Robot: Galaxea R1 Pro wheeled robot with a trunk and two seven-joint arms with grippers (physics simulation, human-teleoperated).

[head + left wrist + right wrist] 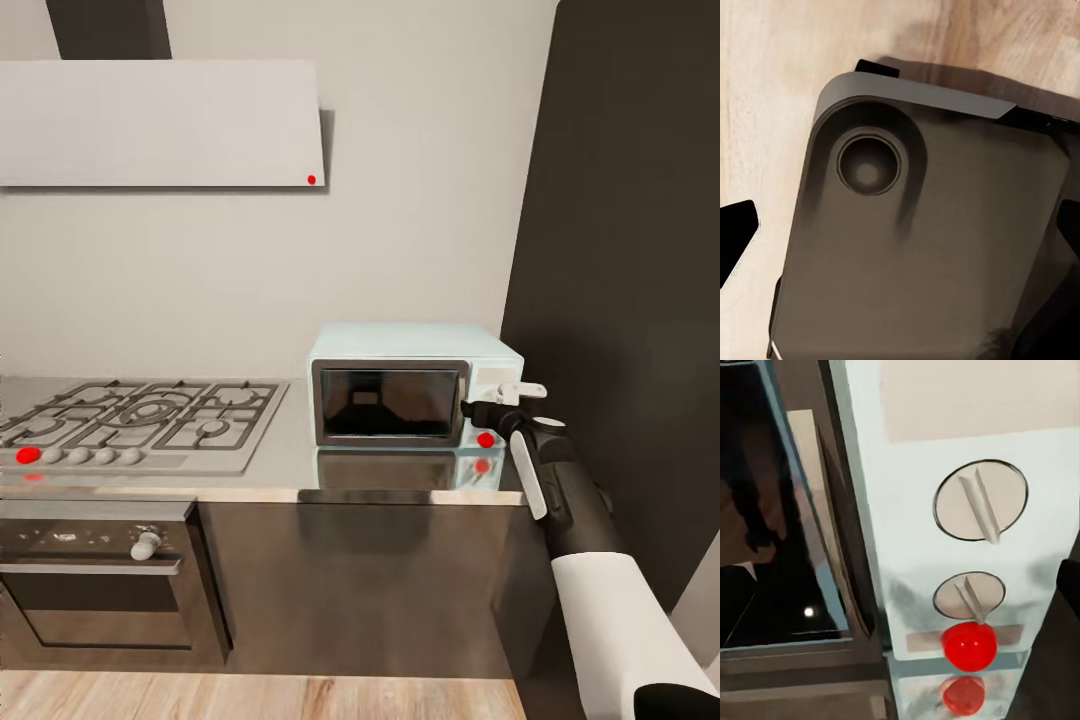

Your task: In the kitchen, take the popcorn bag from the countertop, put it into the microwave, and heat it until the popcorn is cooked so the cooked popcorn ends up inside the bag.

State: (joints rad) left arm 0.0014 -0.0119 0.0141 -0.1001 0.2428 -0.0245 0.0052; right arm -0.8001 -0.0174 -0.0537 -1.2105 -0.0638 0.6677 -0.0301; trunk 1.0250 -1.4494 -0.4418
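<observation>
Right gripper at the microwave's control panel, door shut, bag not visible.

Tabletop runs across mid-frame; microwave sits at centre-right on it, dark door closed, glass too dark to see inside, so can't tell where the popcorn bag is. Likely step: start the heating. Right gripper is at the panel's right edge, just above the red button; can't tell if the jaws are apart or together. In the wrist view, two knobs sit in line with the red button. Press square on, light push, so the microwave doesn't slide. Dark tall panel hugs the right side, tight for the elbow. Hob mid-left, oven lower left, hood upper left: all clear of the arm. Left jaws: can't tell, wrist view shows the robot base over wood floor.
</observation>
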